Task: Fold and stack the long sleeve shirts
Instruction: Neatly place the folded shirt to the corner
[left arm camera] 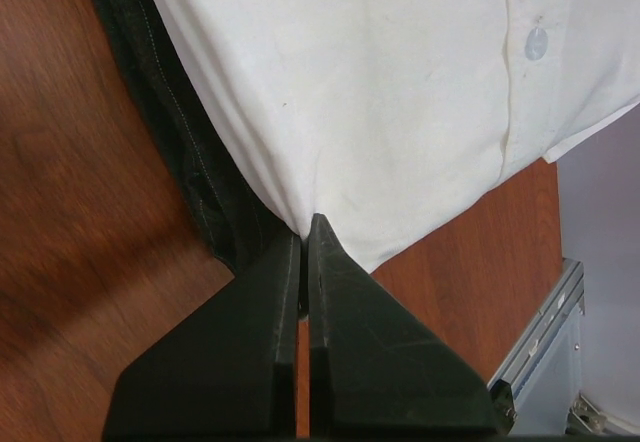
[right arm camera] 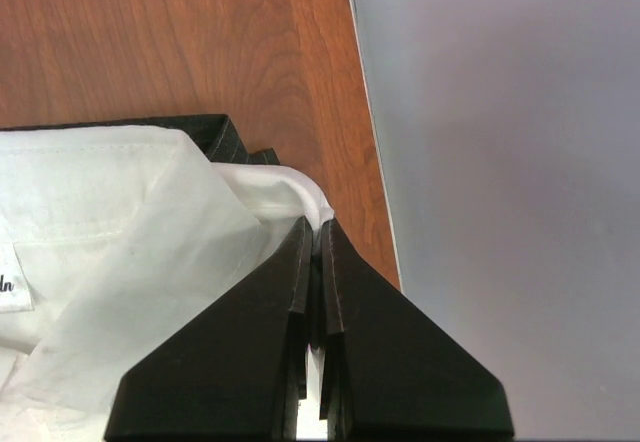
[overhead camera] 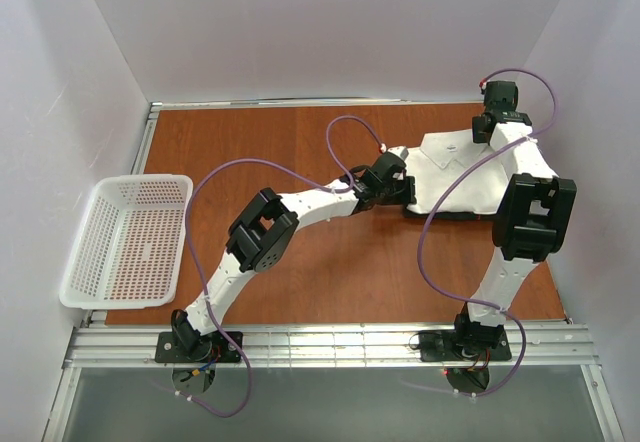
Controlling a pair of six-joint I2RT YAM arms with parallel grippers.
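Observation:
The white shirt [overhead camera: 455, 172] lies folded on top of the dark striped shirt [overhead camera: 447, 214] at the right rear of the table. My left gripper [overhead camera: 408, 192] is shut on the white shirt's near left corner; the left wrist view shows the fingertips [left arm camera: 307, 224] pinching the white cloth [left arm camera: 400, 92], with the dark shirt [left arm camera: 180, 152] beneath it. My right gripper [overhead camera: 486, 130] is shut on the white shirt's far right edge by the collar; the right wrist view shows the tips [right arm camera: 318, 227] on the white cloth [right arm camera: 120, 222] and the dark shirt's corner [right arm camera: 215, 132] behind.
A white mesh basket [overhead camera: 130, 237] sits at the table's left edge. The brown table [overhead camera: 250, 142] is walled by white panels, with the right wall [right arm camera: 500, 112] close to the shirts. A metal rail [overhead camera: 330, 342] runs along the near edge.

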